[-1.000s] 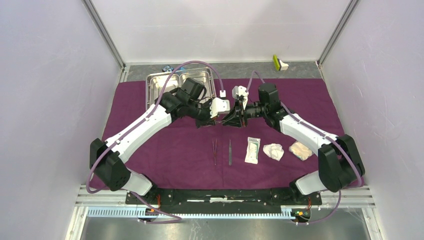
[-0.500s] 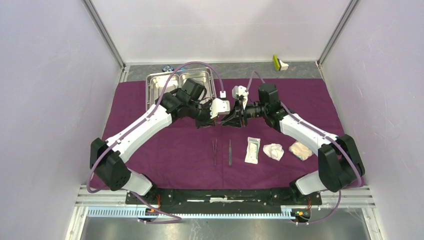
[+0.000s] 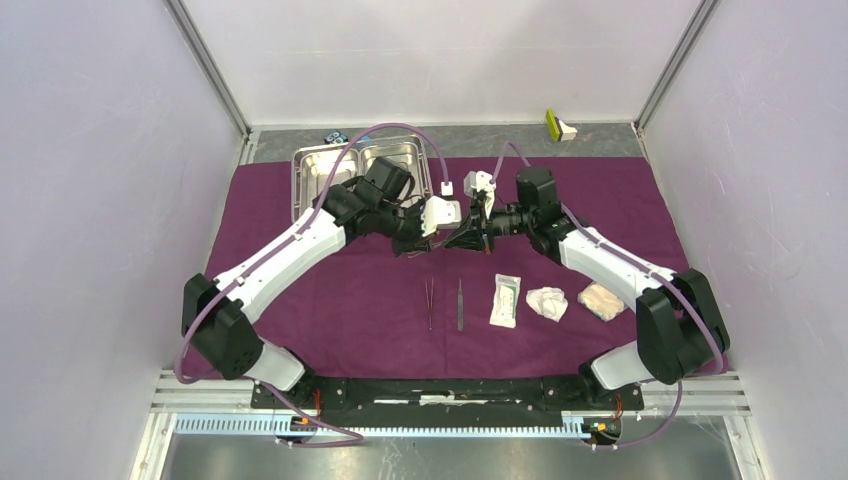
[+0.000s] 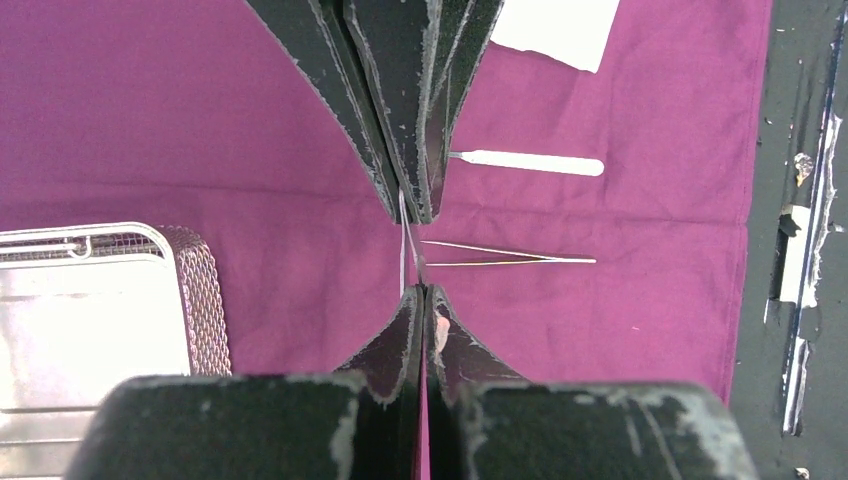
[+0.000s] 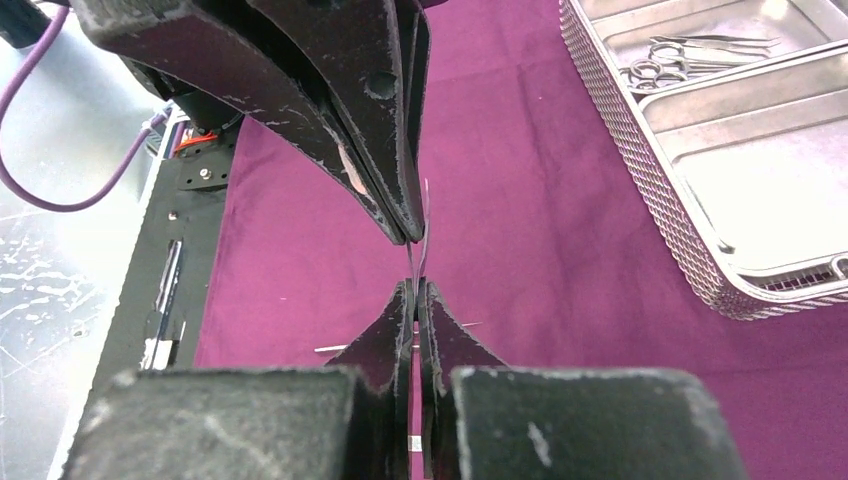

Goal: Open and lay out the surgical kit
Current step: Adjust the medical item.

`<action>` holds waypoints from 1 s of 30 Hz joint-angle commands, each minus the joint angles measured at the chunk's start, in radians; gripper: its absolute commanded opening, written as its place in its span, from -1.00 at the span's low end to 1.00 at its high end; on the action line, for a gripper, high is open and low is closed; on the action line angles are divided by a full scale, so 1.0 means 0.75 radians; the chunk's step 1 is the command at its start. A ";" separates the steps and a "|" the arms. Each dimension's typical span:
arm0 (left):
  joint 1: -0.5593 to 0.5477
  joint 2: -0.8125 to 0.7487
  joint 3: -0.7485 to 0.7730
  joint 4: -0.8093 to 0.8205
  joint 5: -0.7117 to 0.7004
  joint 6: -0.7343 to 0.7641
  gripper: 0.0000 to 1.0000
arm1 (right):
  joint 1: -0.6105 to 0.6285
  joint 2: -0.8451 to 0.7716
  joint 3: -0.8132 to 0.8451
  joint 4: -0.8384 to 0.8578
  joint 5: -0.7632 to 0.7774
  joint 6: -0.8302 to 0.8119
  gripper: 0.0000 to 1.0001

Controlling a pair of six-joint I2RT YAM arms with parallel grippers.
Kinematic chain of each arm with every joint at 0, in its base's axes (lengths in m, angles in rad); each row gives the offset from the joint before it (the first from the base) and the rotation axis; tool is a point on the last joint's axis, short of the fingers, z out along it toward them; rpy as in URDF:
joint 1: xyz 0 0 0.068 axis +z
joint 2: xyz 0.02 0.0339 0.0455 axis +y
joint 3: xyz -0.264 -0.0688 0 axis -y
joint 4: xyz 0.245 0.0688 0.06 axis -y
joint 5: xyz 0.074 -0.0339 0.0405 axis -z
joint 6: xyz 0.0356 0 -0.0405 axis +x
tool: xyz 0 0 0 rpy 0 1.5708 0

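Both arms meet above the purple cloth wrap (image 3: pixel 350 300), right of the steel tray (image 3: pixel 320 170); left gripper (image 4: pixel 422 295) and right gripper (image 5: pixel 415 290), tip to tip, each pinch one thin metal instrument (image 4: pixel 403 240).

The scene is lit brightly and evenly from above, and no hard shadow is cast. Only soft, faint shade is seen on the purple cloth (image 3: pixel 350 300) beneath the left arm (image 3: pixel 290 250) and the right arm (image 3: pixel 610 262). Pale glare is thrown off the steel tray (image 3: pixel 312 170) beyond the left gripper (image 3: pixel 437 243). In the left wrist view, the tray floor to the left of that gripper's fingers is washed out almost to plain white. In both wrist views the finger bases nearest the lens are blurred. The thin metal sliver (image 4: pixel 403 245) at the fingertips and the cloth beyond are rendered sharply. The cloth is shown pinker there than from above.
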 commanded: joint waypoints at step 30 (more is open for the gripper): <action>0.513 0.338 0.002 1.031 0.537 -2.497 0.50 | 0.095 -0.166 0.304 -0.286 1.178 -0.668 -0.99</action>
